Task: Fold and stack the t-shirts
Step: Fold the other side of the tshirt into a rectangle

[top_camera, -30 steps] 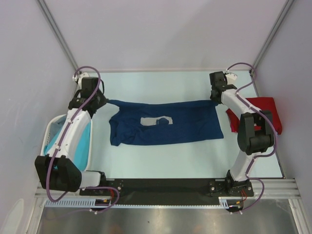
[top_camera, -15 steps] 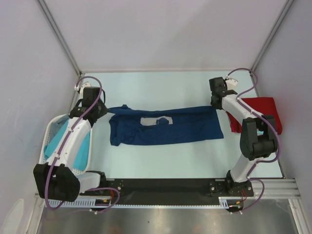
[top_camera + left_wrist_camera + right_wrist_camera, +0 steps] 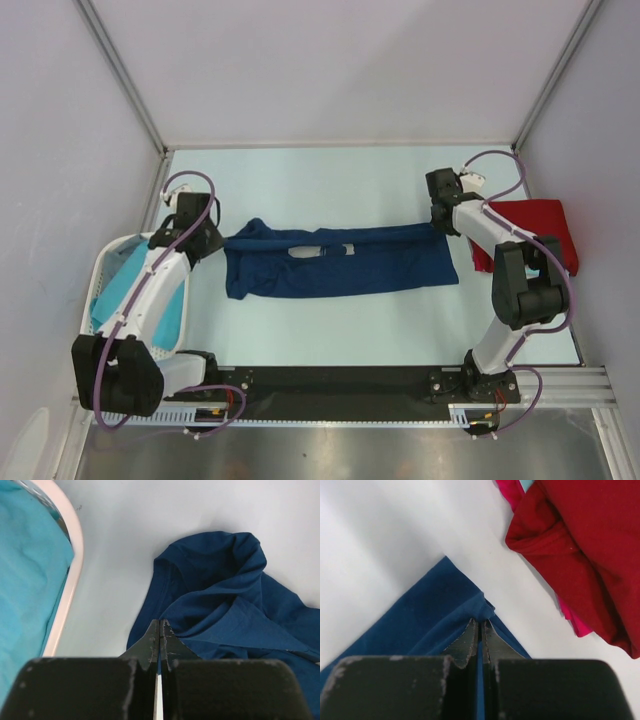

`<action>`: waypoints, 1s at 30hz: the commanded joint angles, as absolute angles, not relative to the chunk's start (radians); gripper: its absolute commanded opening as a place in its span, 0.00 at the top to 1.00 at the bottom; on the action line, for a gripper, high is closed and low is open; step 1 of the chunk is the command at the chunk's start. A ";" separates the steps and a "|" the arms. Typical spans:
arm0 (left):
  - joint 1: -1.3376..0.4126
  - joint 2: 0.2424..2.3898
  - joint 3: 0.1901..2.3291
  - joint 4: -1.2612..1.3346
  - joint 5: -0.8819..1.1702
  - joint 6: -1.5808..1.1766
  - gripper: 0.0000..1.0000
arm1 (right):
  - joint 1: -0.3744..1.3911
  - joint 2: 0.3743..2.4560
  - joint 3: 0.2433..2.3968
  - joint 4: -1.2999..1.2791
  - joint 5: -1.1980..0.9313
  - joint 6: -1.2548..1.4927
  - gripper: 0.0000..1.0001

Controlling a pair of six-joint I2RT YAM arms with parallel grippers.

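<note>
Both arms have drawn down the overhead frame since a second ago, and the navy t-shirt's (image 3: pixel 345 268) upper edge has come with them. It now lies as a narrower band across the middle of the frame. Its grey print (image 3: pixel 322 250), fully showing before, is half covered by the turned-over cloth.

The left end effector (image 3: pixel 212 240) sits at the shirt's left end, its fingers pressed together on a bunched navy fold. The right end effector (image 3: pixel 441 222) sits at the shirt's upper right corner, likewise pinching the navy edge.

A red t-shirt (image 3: pixel 540 228) lies folded at centre right, just beside the right arm and apart from the navy one. A turquoise t-shirt (image 3: pixel 168 300) fills the white basket (image 3: pixel 98 275) at lower left, which has not shifted.

The surface (image 3: pixel 320 185) is pale blue-green, enclosed by plain lilac-grey walls (image 3: pixel 340 70).
</note>
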State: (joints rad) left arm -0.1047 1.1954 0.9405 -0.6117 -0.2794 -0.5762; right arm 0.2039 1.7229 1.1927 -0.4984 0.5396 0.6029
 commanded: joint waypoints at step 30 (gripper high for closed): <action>-0.147 1.213 0.954 -0.534 -0.262 -0.571 0.50 | 0.213 1.612 1.143 -0.425 0.566 0.615 0.47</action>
State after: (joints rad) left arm -0.1356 1.2839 0.8791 -0.5694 -0.2546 -0.5751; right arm 0.2070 1.7187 1.1099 -0.4885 0.5411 0.6270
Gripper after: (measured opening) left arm 0.453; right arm 0.476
